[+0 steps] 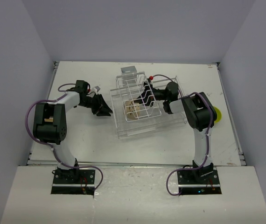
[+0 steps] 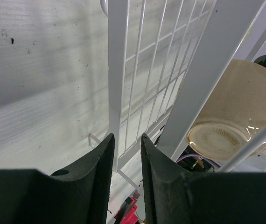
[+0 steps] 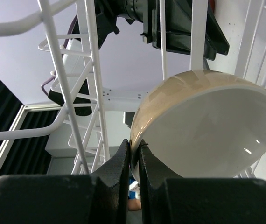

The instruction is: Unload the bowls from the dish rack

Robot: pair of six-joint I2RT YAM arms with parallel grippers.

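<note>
Here, your right tool (image 3: 134,154) pinches the beige bowl (image 3: 207,126) by its rim, bowl on edge in the dish rack (image 1: 140,100); left tool (image 2: 127,154) grips a rack bar.

Right wrist view. The right gripper (image 3: 134,150), at the bottom of the frame, is pinching the rim of a bowl (image 3: 207,126) between its two dark fingers (image 3: 119,172), with the jaws drawn nearly together on the thin edge. The bowl is standing on edge, its tan outer wall facing up and left and its pale glossy interior facing down and right. White wires of the dish rack (image 3: 93,79) are crossing in front of and around the bowl: upright rods at left and centre, a curved rail sweeping across the upper left. A dark gripper body, the left gripper (image 3: 179,23), is showing beyond the wires at the top.
</note>
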